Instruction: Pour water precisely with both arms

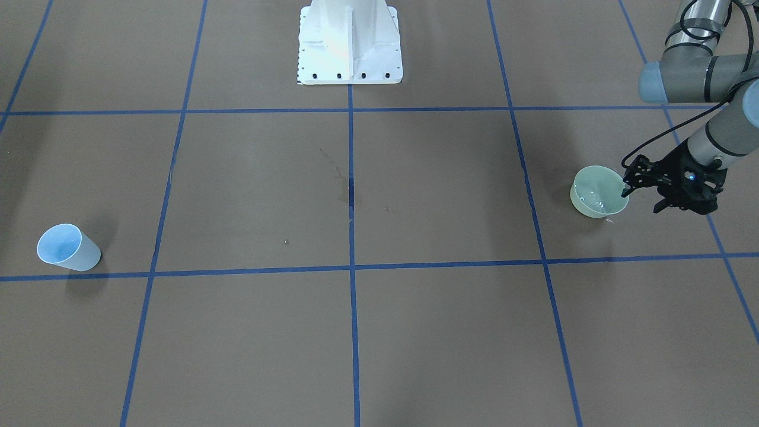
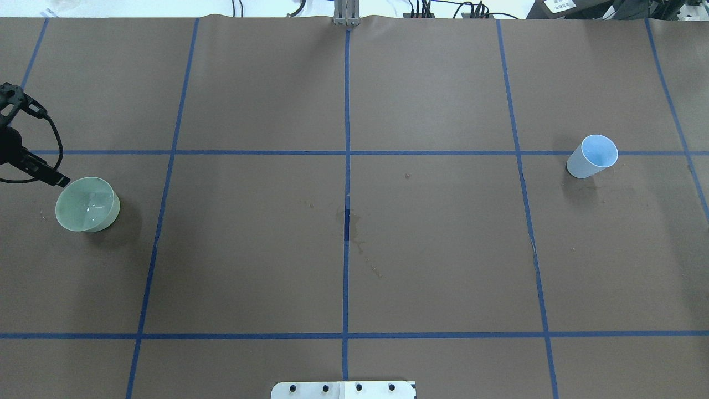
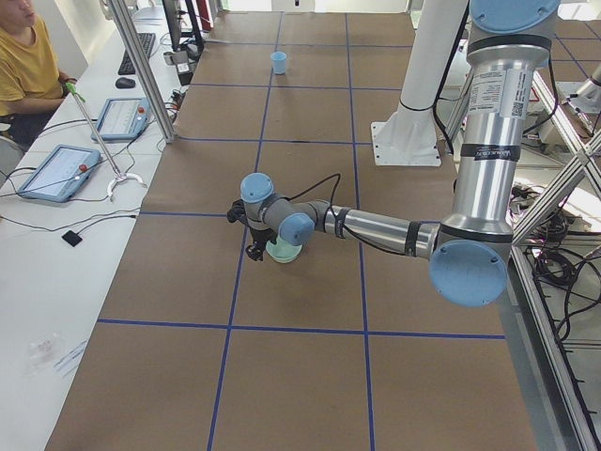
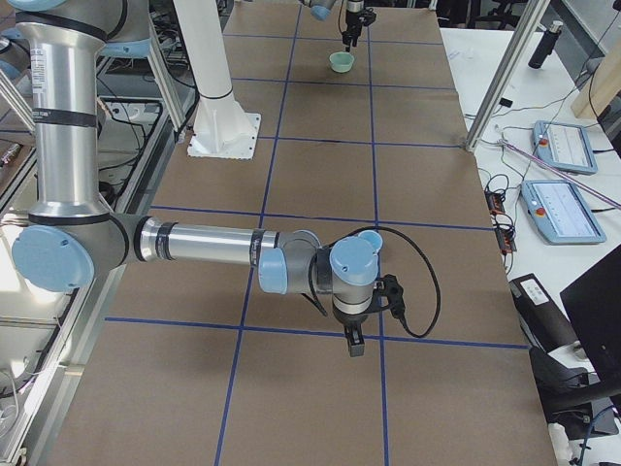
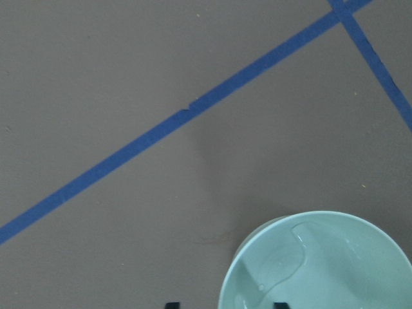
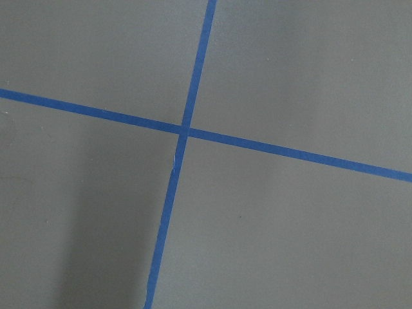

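Observation:
A pale green cup [image 1: 599, 191] stands on the brown table by my left arm; it also shows in the overhead view [image 2: 87, 204]. A little clear water [image 5: 291, 259] glints on its bottom. My left gripper [image 1: 624, 188] is at the cup's rim. In the left wrist view its two fingertips [image 5: 278, 304] stand apart with the rim between them, one inside and one outside, so it is open. A light blue cup [image 1: 66, 245] stands far across the table. My right gripper [image 4: 354, 342] shows only in the right side view, pointing down over bare table; I cannot tell whether it is open.
The white pedestal [image 1: 350, 47] stands at the table's middle edge. Blue tape lines [image 2: 346, 221] grid the brown table, with dried stains near the centre. A person [image 3: 26, 66] sits at a side bench with tablets [image 3: 58, 171].

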You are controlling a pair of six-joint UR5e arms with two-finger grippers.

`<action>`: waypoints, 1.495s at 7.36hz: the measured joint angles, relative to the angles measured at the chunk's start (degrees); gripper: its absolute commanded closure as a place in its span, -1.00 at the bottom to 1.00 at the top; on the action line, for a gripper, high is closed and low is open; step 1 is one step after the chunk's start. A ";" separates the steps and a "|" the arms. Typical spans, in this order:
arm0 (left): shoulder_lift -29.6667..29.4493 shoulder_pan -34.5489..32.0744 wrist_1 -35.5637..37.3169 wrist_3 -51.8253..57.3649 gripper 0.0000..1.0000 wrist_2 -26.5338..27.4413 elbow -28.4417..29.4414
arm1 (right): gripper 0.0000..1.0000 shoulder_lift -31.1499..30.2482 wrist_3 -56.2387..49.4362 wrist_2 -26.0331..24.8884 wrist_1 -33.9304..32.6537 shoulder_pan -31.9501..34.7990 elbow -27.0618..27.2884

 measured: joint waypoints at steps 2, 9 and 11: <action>-0.04 -5.66 0.39 0.07 -0.99 -0.19 -0.14 | -1.00 0.00 0.06 0.00 -0.03 -0.31 -0.09; 4.02 -22.63 13.61 4.58 -0.99 -0.55 0.64 | -1.00 0.00 0.08 0.09 -0.03 -0.58 -0.43; 4.17 -26.02 16.65 16.30 -0.99 -0.70 0.76 | -1.00 0.00 0.08 0.09 -0.04 -0.58 -0.47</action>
